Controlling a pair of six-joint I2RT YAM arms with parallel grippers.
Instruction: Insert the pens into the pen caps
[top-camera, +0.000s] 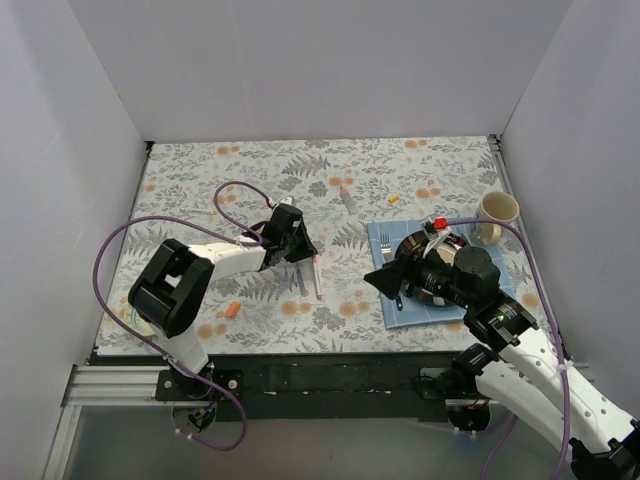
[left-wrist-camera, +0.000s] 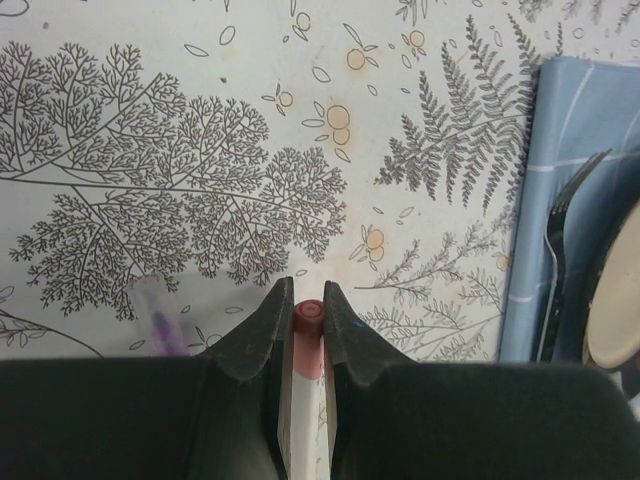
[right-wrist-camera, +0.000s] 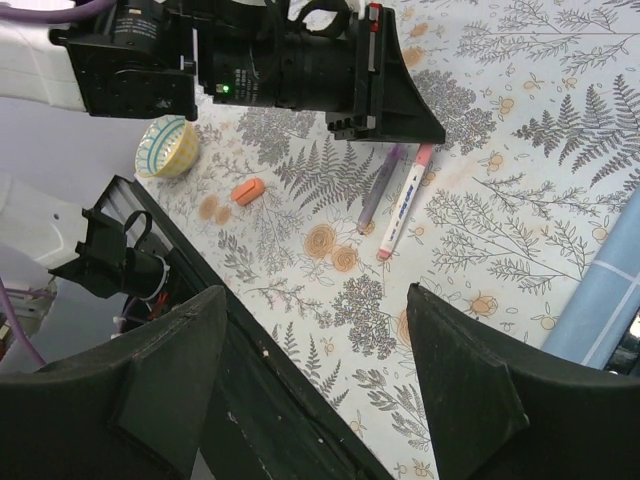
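My left gripper (top-camera: 303, 250) is shut on a whitish pen (left-wrist-camera: 308, 318) near its pink-red end. The pen's body (right-wrist-camera: 405, 205) slants down to the floral table toward the front edge (top-camera: 317, 279). Close beside it on the left lies a dark purple pen (right-wrist-camera: 378, 190) (top-camera: 300, 277), blurred in the left wrist view (left-wrist-camera: 152, 312). An orange pen cap (right-wrist-camera: 247, 190) (top-camera: 232, 309) rests near the front left. Farther back lie another whitish pen (top-camera: 347, 197) and a small yellow cap (top-camera: 394, 199). My right gripper (right-wrist-camera: 316, 295) (top-camera: 385, 283) hovers open and empty over the front edge, right of the two pens.
A blue cloth (top-camera: 380, 235) (left-wrist-camera: 570, 150) on the right carries a fork (left-wrist-camera: 560, 230) and a plate (left-wrist-camera: 615, 300) under my right arm. A mug (top-camera: 497, 213) stands behind it. A small patterned bowl (right-wrist-camera: 167, 147) sits at the front left corner. White walls enclose the table.
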